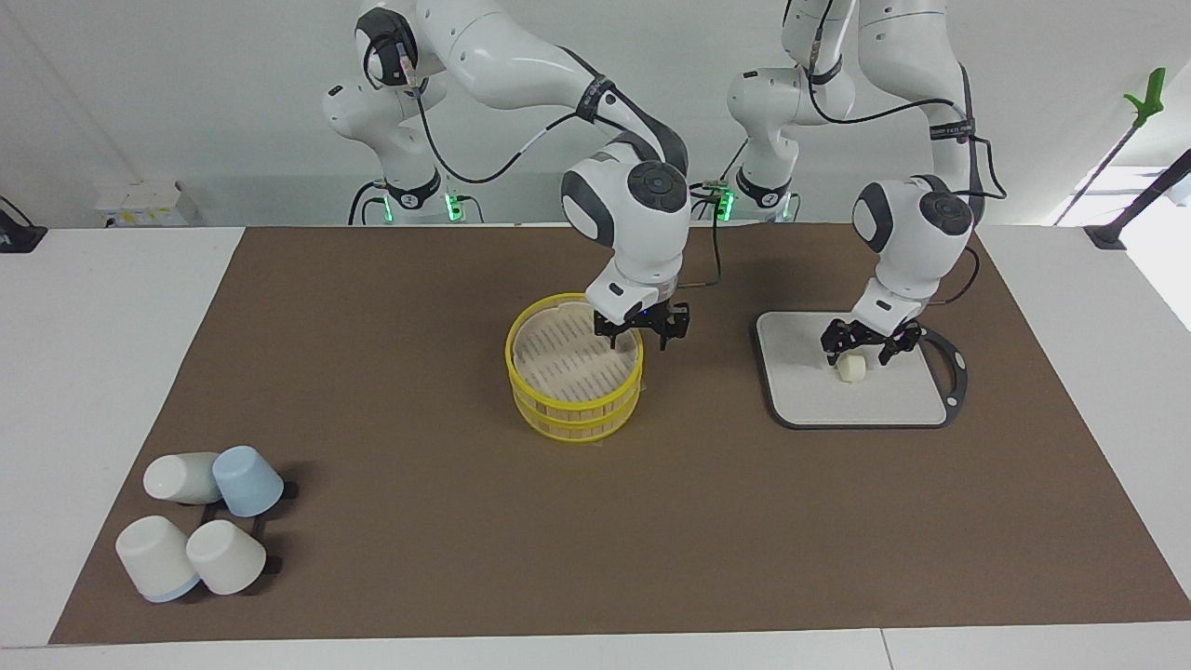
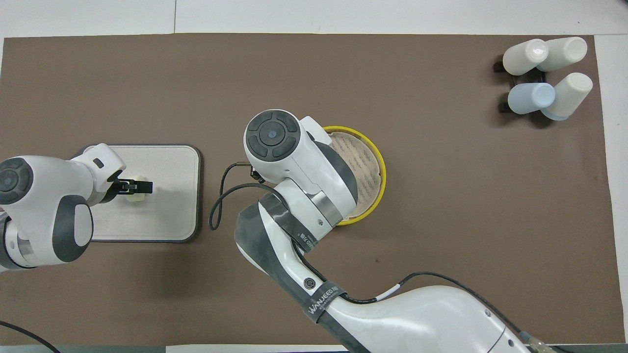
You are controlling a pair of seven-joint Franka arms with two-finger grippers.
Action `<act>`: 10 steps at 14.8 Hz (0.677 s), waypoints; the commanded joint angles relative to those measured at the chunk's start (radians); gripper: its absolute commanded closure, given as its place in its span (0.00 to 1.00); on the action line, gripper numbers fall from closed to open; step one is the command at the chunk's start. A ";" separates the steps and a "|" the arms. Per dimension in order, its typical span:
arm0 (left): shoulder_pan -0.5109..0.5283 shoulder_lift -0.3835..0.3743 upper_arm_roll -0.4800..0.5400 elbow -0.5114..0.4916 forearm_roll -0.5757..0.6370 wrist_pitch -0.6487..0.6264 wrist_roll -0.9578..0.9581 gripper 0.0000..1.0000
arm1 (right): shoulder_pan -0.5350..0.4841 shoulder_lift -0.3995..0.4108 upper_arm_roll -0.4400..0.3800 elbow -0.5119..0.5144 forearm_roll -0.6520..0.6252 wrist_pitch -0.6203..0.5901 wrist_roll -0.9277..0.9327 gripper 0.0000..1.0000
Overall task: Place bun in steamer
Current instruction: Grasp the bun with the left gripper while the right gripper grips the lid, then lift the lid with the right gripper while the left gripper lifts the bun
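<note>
Bun (image 1: 850, 368) sat on the grey board (image 1: 800, 391) — left end effector (image 1: 871, 351) down over it, fingers apart, straddling it. Right end effector (image 1: 644, 328) hung open at the steamer (image 1: 574, 372) rim — nothing held.

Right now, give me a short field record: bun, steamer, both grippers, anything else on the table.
bun: on the grey board, outside the steamer
steamer: mid-table, lid off, nothing inside
left gripper: down at the bun, fingers either side
right gripper: open, at the steamer's rim
cups: four, at the right arm's end
</note>
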 commanded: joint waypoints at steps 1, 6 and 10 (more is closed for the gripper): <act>-0.007 0.031 0.001 -0.008 0.018 0.056 0.000 0.00 | 0.003 -0.026 -0.002 -0.040 -0.008 0.022 -0.011 0.29; -0.007 0.035 0.001 -0.002 0.018 0.055 -0.001 0.00 | 0.016 -0.026 -0.003 -0.035 -0.043 0.017 -0.026 1.00; -0.009 0.039 0.001 0.021 0.018 0.021 -0.006 0.25 | -0.001 -0.029 -0.002 -0.003 -0.051 -0.006 -0.057 1.00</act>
